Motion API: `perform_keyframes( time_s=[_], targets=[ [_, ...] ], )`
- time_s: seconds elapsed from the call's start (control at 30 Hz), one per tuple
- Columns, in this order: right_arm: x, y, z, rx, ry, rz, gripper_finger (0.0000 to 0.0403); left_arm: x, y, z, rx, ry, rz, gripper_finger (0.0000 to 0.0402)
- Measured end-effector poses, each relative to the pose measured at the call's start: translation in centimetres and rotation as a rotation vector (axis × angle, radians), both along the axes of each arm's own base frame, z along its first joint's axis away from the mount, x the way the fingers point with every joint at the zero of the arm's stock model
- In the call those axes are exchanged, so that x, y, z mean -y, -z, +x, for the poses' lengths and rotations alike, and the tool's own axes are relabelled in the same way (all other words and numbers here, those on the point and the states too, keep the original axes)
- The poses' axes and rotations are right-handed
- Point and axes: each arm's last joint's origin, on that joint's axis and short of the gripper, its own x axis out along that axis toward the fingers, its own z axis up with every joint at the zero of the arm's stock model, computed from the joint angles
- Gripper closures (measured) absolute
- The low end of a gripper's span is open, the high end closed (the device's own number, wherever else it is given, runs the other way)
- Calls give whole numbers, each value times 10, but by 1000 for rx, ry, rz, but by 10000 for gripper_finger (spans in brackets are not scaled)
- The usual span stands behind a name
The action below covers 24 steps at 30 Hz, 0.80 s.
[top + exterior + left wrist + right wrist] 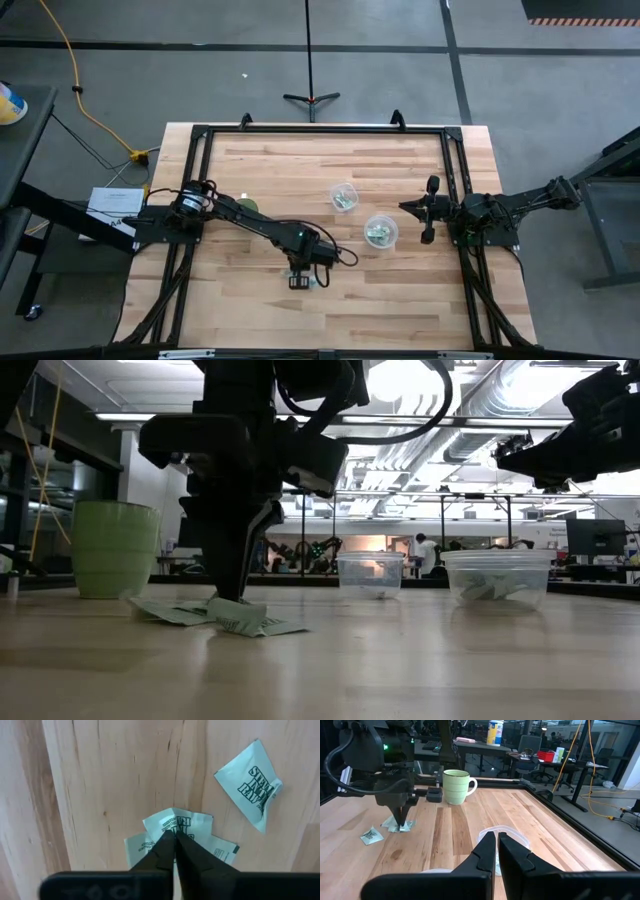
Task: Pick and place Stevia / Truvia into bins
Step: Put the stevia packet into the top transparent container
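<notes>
Several pale green Stevia packets [175, 822] lie in a small heap on the wooden table near its front. One more Stevia packet [250, 782] lies flat a little apart. My left gripper [303, 281] points straight down onto the heap and is shut on the top packet. Two clear bins [345, 196] [381, 231] stand at the table's middle right, each with packets inside. My right gripper [497, 840] waits shut at the right side, level above the table, holding nothing. My left gripper pinches the top packet at about its middle [174, 831] between its two fingertips, which have come from above and point down. The packet bulges up slightly at the tips [238, 612]. Its edges rest on the other packets and the table.
A solid green mug [456, 786] stands on the table's left half beside my left arm. A black frame [300, 130] runs around the table's edges. Bare wood lies between the heap and the bins.
</notes>
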Motion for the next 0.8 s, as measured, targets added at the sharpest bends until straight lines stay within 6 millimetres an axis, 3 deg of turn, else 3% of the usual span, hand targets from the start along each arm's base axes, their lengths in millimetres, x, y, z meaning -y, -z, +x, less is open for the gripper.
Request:
perform_keyframes(
  time_s=[0.1,0.23,0.4,0.53,0.8],
  targets=[
    [0,0,0,0,0,0,391,0,0,0,1,18,1,382],
    [0,0,0,0,0,0,391,0,-2,0,0,25,15,380],
    [0,0,0,0,0,0,391,-1,-18,3,-13,42,57,363],
    [0,0,0,0,0,0,391,-2,-36,5,-11,76,127,381],
    [0,0,0,0,0,0,391,-15,-68,29,220,117,492,382]
  ],
)
